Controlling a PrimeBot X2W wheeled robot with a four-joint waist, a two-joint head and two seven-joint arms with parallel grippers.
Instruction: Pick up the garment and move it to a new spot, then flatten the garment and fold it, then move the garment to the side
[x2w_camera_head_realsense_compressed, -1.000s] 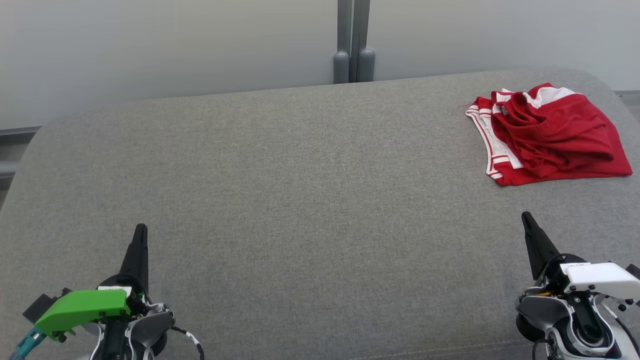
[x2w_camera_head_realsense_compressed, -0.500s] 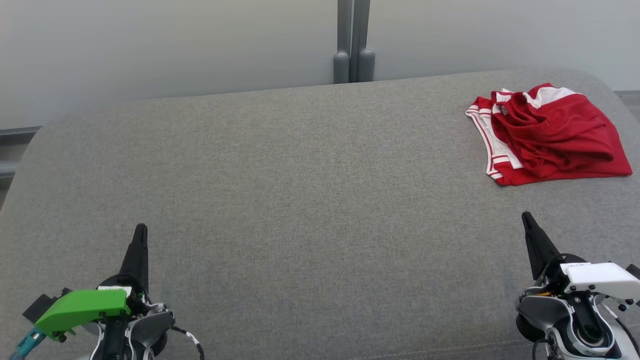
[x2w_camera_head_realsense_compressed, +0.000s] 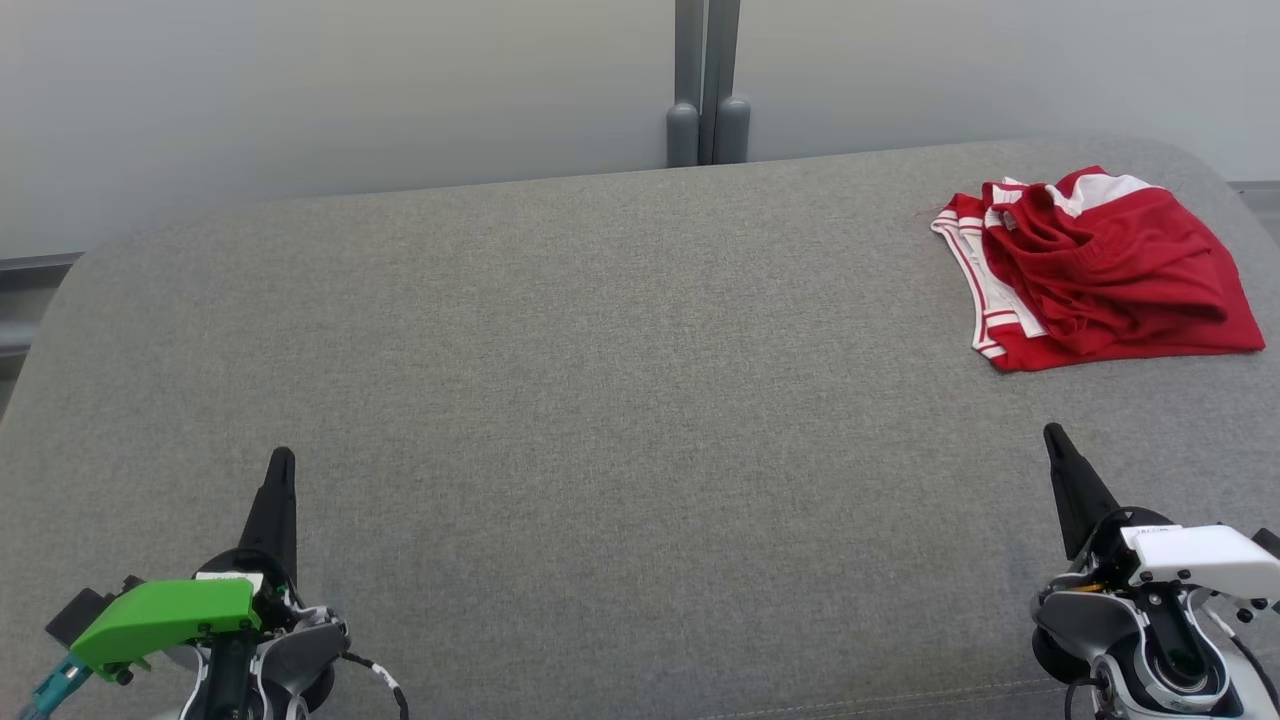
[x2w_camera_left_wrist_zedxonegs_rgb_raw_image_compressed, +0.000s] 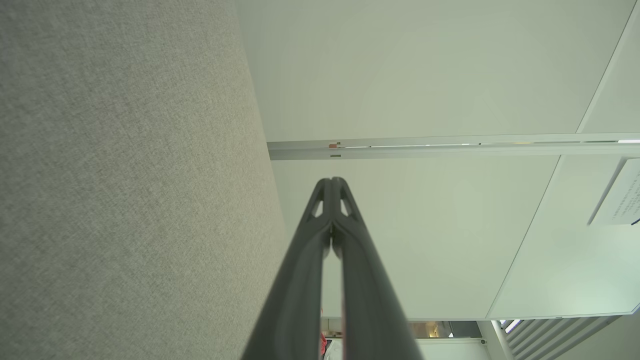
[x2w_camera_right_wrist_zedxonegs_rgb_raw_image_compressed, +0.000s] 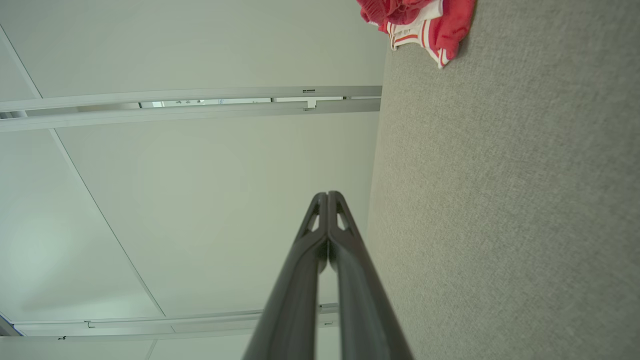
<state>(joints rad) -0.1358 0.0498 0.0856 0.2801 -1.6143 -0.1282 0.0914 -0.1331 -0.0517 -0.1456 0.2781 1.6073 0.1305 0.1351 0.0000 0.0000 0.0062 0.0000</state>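
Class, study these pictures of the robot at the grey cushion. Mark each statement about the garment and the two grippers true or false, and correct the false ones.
1. The red garment lies at the far right of the grey surface. True.
2. The right gripper grips the garment. False: it is shut on nothing, nearer than the garment and apart from it.
3. The left gripper is shut. True.
4. The garment is plain red throughout. False: it has white bands and stripes along its edges.

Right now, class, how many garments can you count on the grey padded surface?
1. The red garment with white trim lies rumpled at the far right of the grey padded surface. Its folds might hide another piece.
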